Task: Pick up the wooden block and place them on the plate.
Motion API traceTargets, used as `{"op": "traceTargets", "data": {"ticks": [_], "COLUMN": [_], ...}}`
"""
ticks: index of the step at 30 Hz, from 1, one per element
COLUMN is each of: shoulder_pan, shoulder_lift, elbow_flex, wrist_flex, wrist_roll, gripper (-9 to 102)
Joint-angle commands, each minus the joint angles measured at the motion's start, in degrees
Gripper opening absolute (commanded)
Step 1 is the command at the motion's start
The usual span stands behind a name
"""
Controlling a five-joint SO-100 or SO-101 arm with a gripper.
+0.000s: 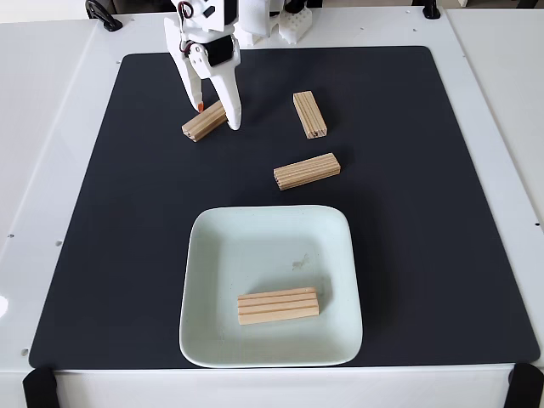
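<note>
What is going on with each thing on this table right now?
Gripper: open, fingers straddling a block.
Block at gripper: flat on mat, not lifted.
Upper right block: on mat, untouched.
Middle block: on mat, untouched.
Fourth block: lying on the plate.
Plate: upright, holding one block.

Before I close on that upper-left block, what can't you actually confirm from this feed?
- Fixed view: whether the gripper fingers touch the wooden block; one finger covers its right end.
- Fixed view: the arm above the gripper, cut off by the top edge.
- Fixed view: the faint mark on the plate, too small to identify.
</note>
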Motion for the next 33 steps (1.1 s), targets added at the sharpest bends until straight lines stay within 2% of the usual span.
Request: {"op": "traceTargets", "data": {"ticks": [1, 18, 33], "shoulder_pan": [-0.5, -1.9, -2.5], "shoulder_lift": [0.0, -0.3, -7.9], "elbow_flex": [-0.7, -1.1, -7.0], "wrist_flex": [-0.5, -0.6, -0.6], "wrist_roll": [0.0, 0.2, 2.3], "gripper": [34, 34, 34]}}
